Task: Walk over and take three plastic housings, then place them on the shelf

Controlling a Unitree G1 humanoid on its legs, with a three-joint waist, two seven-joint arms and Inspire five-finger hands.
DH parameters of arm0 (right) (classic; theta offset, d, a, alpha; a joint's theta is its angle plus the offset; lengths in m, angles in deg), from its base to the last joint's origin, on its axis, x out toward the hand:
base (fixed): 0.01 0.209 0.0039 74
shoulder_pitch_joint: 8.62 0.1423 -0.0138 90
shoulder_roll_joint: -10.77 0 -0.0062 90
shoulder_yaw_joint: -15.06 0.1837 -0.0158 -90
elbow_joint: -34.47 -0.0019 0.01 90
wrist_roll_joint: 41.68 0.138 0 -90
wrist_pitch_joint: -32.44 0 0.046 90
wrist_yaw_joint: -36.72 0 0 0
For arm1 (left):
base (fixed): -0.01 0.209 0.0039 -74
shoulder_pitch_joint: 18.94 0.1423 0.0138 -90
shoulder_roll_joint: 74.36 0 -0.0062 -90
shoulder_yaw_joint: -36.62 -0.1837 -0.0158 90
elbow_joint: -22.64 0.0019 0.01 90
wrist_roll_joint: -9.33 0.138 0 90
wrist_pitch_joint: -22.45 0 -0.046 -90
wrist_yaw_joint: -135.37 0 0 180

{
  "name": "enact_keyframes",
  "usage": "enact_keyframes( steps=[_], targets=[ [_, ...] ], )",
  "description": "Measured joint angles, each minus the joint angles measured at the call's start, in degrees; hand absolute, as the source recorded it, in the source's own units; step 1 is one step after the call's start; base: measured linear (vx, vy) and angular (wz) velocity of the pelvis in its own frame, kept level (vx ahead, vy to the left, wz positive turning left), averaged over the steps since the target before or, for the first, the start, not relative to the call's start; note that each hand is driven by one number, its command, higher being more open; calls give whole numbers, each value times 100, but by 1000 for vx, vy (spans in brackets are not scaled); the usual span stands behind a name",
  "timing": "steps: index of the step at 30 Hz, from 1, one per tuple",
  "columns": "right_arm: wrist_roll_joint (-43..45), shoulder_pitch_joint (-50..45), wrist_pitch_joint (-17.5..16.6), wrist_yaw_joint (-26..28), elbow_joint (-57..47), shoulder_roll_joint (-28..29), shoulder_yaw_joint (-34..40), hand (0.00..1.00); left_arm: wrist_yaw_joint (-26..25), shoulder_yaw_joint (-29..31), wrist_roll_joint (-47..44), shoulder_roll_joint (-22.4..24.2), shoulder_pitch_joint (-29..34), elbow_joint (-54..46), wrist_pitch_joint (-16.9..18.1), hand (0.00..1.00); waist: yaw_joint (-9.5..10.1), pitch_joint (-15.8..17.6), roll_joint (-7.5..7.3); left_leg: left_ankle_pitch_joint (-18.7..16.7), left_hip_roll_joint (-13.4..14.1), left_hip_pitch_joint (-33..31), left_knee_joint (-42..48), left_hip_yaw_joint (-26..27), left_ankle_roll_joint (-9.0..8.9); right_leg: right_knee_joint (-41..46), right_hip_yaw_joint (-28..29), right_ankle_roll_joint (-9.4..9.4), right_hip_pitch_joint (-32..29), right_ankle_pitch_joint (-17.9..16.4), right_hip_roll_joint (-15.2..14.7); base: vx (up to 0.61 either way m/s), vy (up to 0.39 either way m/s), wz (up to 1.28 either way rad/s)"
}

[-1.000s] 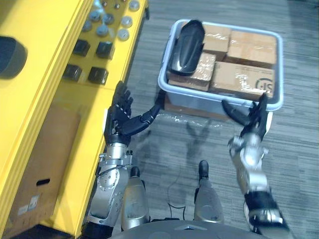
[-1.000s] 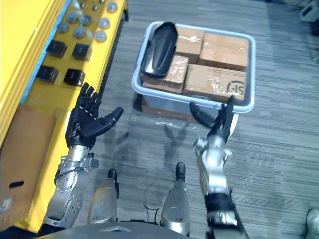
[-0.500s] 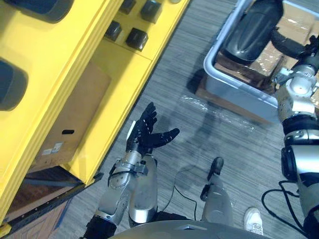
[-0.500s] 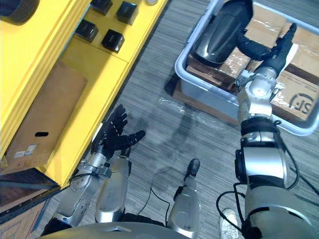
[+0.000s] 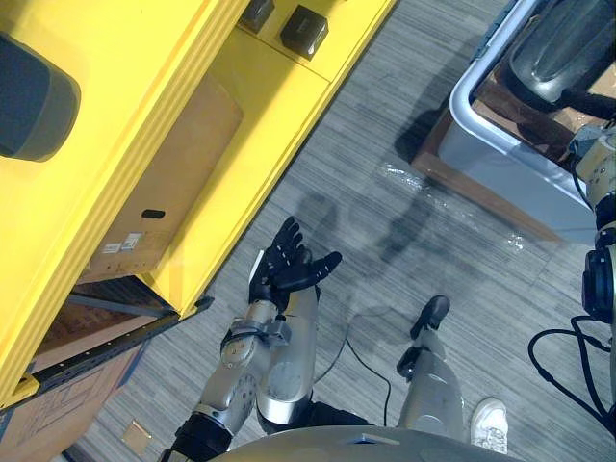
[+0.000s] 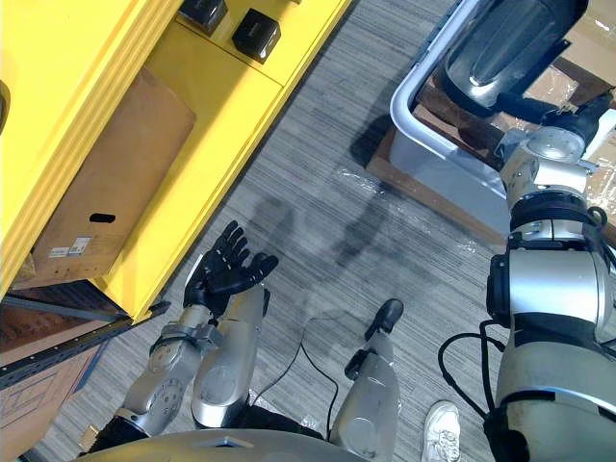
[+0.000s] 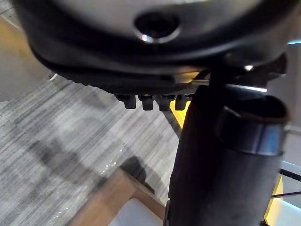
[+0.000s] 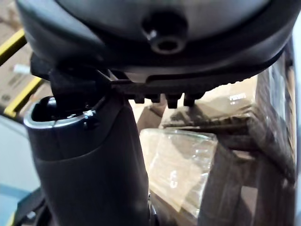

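Evidently the step is reaching for the first glossy black oblong plastic housing [image 6: 505,48], which lies in the pale grey plastic tote [image 6: 443,168] at one o'clock. The right hand [image 6: 570,111] is at the tote's rim just beside the housing, fingers straight, grasping nothing. It should spread across the curved shell and curl under its edge, since the gloss looks slippery. The left hand [image 5: 289,269] waits released, palm up, at seven o'clock. The right wrist view adds film-wrapped brown cartons [image 8: 178,165] past the fingertips. The head views give the tall yellow metal shelf [image 5: 144,96] at ten o'clock.
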Motion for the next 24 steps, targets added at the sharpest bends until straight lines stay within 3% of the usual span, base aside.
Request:
enact_keyframes(
  steps=[1, 2, 8, 12, 15, 20, 24],
  targets=[
    [-199, 118, 215, 144, 59, -65, -139, 100, 14, -65, 0, -1, 2, 11, 2, 100, 41, 2, 14, 0, 0, -29, 0, 0, 2, 2, -3, 0, -33, 0, -2, 0, 0, 0],
    [-324, 149, 330, 253, 68, -159, -210, 0, 14, -139, 0, 6, 0, 11, 5, 100, 90, 8, 31, 1, 1, -57, -5, -4, 4, 2, -13, 1, -56, 0, -2, -32, 20, 0],
    [-1194, 323, 893, 828, 85, -614, -585, 0, 53, -446, -182, 48, -9, 345, 102, 100, 251, 23, 62, -1, -3, -185, 0, -36, 7, 17, -71, 1, -157, 0, -3, -4, 5, 1],
    [-1291, 315, 1052, 837, 45, -888, -737, 0, 25, -374, -223, 43, -13, 343, 233, 100, 268, 25, 58, -3, 14, -311, 64, -59, 3, 81, -171, -1, -272, -2, 2, 0, 0, 0],
    [-1273, 261, 1382, 837, 50, -897, -640, 0, -11, -223, -221, 41, -17, 318, 253, 100, 246, 31, 48, -16, 49, -315, 93, -57, -3, 127, -249, -5, -279, -3, 18, 8, 6, -1],
    [-1263, 83, 1551, 888, -93, -804, -488, 0, -94, 37, -222, 19, -8, 140, 255, 100, 224, 56, -4, -14, 110, -304, 104, -58, -5, 200, -306, -43, -281, -26, 55, -15, 3, -1],
    [-1258, 17, 1742, 615, -87, -568, -221, 0, -119, 232, -221, -75, 44, 35, 272, 100, 192, 79, -114, -4, 160, -211, 89, -57, -16, 283, -316, -98, -242, -60, 81, -20, 3, -1]
  ],
)
